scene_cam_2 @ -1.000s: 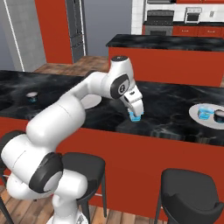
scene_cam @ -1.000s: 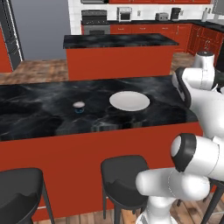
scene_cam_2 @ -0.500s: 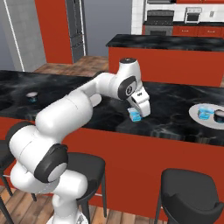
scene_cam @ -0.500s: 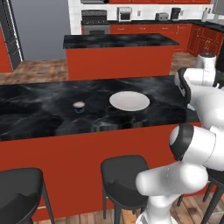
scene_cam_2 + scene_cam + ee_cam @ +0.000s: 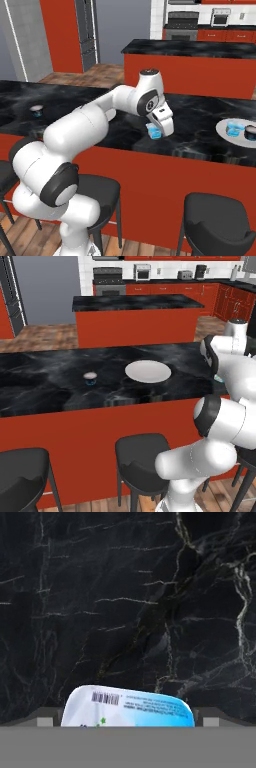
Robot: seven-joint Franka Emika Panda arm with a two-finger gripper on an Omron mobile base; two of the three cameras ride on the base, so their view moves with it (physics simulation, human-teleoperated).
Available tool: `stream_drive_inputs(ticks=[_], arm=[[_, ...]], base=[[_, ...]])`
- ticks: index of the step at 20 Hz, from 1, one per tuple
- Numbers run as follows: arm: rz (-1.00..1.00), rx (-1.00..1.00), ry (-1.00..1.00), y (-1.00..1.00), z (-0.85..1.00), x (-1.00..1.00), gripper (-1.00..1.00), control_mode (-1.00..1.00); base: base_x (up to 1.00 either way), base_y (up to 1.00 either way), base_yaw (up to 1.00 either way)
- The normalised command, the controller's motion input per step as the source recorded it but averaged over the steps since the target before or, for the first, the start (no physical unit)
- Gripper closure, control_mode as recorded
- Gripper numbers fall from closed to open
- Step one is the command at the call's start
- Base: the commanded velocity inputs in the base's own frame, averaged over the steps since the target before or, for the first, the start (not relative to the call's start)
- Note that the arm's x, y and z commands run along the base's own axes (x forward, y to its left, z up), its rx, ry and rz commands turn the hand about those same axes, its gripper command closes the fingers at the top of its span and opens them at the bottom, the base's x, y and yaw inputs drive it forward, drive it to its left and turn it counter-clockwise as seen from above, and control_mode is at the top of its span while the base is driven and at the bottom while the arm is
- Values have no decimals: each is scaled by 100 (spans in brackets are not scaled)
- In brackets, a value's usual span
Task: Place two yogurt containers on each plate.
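Note:
My gripper (image 5: pixel 156 131) is open at a light blue yogurt tub (image 5: pixel 153 132), resting on the black marble counter (image 5: pixel 195 115). In the hand view the same tub (image 5: pixel 127 706) lies sideways across the gripper (image 5: pixel 127 721), barcode label up, on bare counter. A white plate (image 5: pixel 223 133) at the right carries a light blue tub (image 5: pixel 233 128) and a rounder tub with a darker base (image 5: pixel 249 131). A second plate (image 5: pixel 147 371) lies bare mid-counter. One small tub (image 5: pixel 90 377) stands alone left of it, the same tub (image 5: pixel 36 108) at far left in the right base view.
Black bar stools (image 5: pixel 220 227) stand below the counter's red front. A second red island with a black top (image 5: pixel 135 303) stands behind, across a wooden floor. The arm's elbow (image 5: pixel 225 411) bulks at the counter's right end.
The arm's elbow has swung and the wrist has turned. The gripper has drifted only slightly right and down over the counter.

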Motion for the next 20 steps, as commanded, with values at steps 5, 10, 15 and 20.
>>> stream_drive_inputs(ticks=[5,10,15,20], arm=[[0,0,0,0,-5,0,-100,-100],[0,0,0,0,-5,0,100,-100],[0,0,0,0,-3,0,100,-100],[0,1,0,0,8,-1,100,-100]], base=[[0,0,0],[0,0,0],[0,0,0],[0,0,0]])
